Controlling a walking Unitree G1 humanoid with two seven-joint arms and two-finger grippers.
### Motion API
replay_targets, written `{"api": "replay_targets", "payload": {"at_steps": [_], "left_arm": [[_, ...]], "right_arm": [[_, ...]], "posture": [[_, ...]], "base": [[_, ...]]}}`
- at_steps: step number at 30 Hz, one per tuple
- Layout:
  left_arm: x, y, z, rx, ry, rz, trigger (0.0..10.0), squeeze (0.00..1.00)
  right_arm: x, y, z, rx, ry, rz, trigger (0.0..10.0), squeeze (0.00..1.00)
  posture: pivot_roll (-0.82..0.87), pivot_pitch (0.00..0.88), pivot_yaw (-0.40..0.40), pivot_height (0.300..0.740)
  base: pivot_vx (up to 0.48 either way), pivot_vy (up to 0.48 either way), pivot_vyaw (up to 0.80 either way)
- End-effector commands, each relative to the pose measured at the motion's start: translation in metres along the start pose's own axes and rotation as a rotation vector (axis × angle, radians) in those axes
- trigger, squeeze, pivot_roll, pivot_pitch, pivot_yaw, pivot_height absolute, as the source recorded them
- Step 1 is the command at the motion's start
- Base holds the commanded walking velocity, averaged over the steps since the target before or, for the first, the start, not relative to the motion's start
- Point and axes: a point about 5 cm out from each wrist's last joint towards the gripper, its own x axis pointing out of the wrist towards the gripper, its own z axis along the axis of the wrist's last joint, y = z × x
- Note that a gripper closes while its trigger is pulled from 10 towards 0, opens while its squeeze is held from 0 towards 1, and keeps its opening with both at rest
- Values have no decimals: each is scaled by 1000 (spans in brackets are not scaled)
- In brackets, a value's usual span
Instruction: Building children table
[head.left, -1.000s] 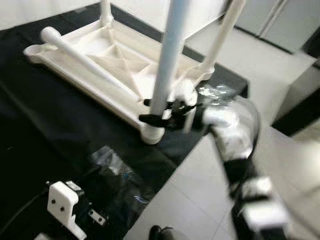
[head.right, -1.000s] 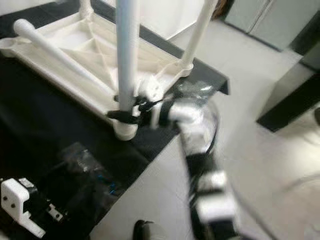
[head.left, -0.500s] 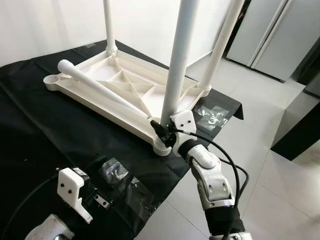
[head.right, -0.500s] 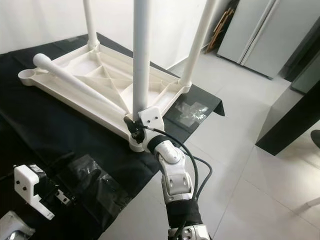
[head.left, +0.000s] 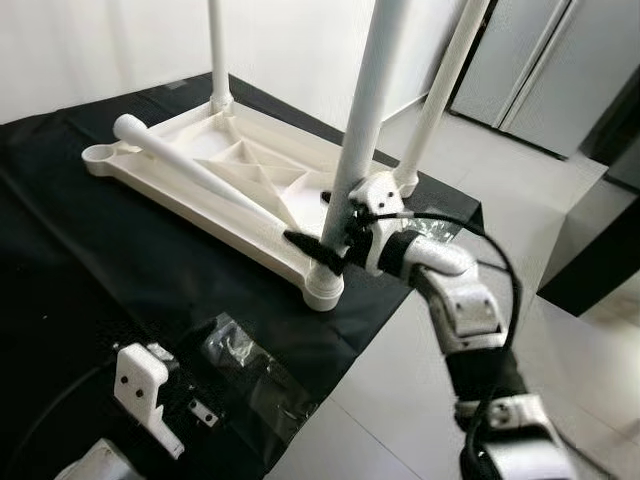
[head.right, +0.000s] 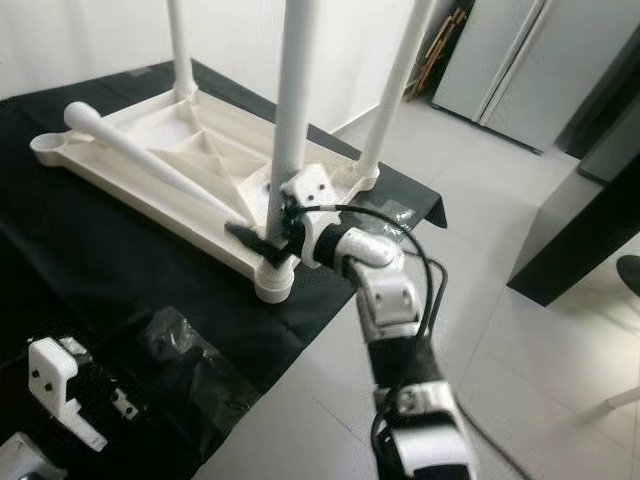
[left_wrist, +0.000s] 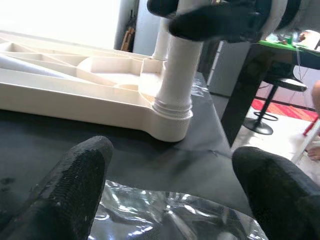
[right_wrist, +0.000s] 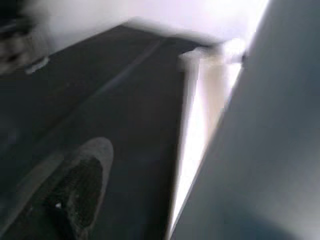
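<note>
A black cloth (head.left: 90, 270) carries the upturned white table (head.left: 200, 170) and what seem plastic bags (head.left: 250, 370).

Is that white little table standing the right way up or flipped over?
Flipped over. The tabletop lies ribbed underside up on the black cloth, legs pointing upward.
</note>
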Motion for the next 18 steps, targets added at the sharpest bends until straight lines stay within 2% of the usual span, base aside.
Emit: {"api": "replay_targets", "payload": {"at_steps": [1,2,8,9,10,11,12,13,18], "left_arm": [[-2,-6,1,0,18,-21,10000,0],[-4,-8,2,2,24,-21,10000,0],[-10,-12,5,15,43,-14,10000,0],[-12,-12,6,23,52,-10,10000,0],[-12,-12,6,23,52,-10,10000,0],[-14,-12,7,30,60,-3,10000,0],[-14,-12,7,30,60,-3,10000,0],[-16,-12,7,33,66,1,10000,0],[-18,-12,8,31,73,10,10000,0]], "right_arm": [[-1,3,-1,-25,14,188,10000,0],[-2,-1,2,-38,25,244,10000,0],[-2,-13,10,-25,58,336,10000,0],[-2,-18,14,-31,76,367,7059,0],[-2,-18,14,-31,76,367,7059,0],[-3,-22,16,-35,92,388,1922,0],[-3,-22,16,-35,92,388,1922,0],[-4,-26,18,-34,101,406,0,0],[-6,-30,18,-29,120,405,0,0]], "posture": [[-20,187,-156,740],[-5,198,-155,740],[32,224,-146,740],[43,230,-143,740],[43,230,-143,740],[51,237,-141,740],[51,237,-141,740],[53,237,-141,740],[57,240,-131,740]], "base": [[0,0,0],[0,0,0],[0,0,0],[0,0,0],[0,0,0],[0,0,0],[0,0,0],[0,0,0],[0,0,0]]}}
